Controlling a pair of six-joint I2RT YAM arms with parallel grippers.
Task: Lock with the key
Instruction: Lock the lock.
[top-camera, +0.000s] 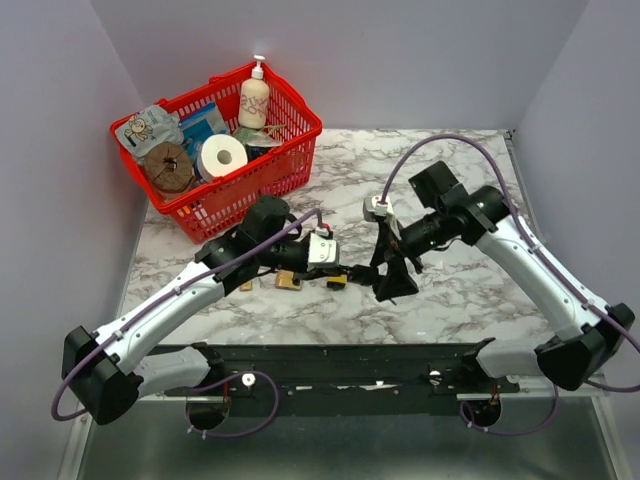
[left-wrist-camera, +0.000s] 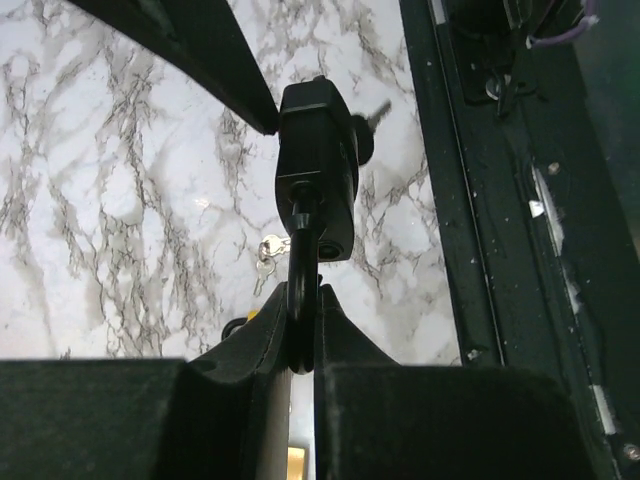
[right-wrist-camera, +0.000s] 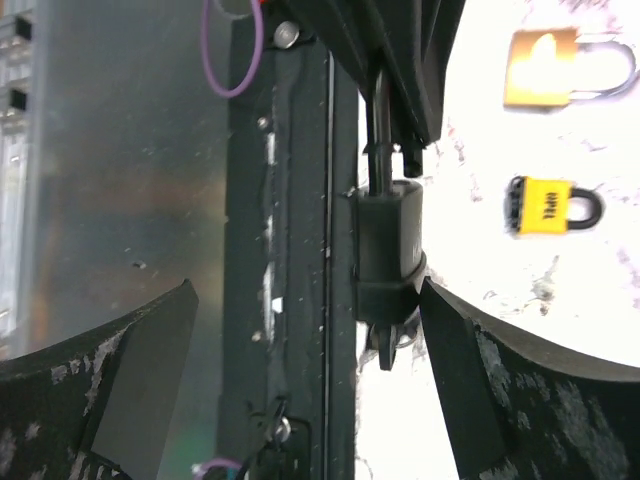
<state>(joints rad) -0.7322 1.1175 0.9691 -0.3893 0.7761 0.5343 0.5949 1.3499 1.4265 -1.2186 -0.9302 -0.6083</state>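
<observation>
A black padlock (left-wrist-camera: 318, 190) hangs in the air between my two grippers, with a key (left-wrist-camera: 375, 115) in its bottom end. My left gripper (left-wrist-camera: 300, 300) is shut on the padlock's shackle and holds it above the marble table. In the right wrist view the padlock (right-wrist-camera: 388, 240) hangs from the left gripper's fingers (right-wrist-camera: 400, 70), and the key (right-wrist-camera: 386, 345) sticks out below it. My right gripper (right-wrist-camera: 308, 290) is open wide, with its right finger (right-wrist-camera: 470, 360) against the padlock's lower body. In the top view both grippers, left (top-camera: 350, 272) and right (top-camera: 385, 280), meet at the table's middle.
A yellow padlock (right-wrist-camera: 545, 205) and a brass padlock (right-wrist-camera: 540, 68) lie on the table below the left gripper. Small loose keys (left-wrist-camera: 268, 248) lie nearby. A red basket (top-camera: 240, 195) with bottles and rolls stands at the back left. The black arm rail (top-camera: 350, 365) runs along the near edge.
</observation>
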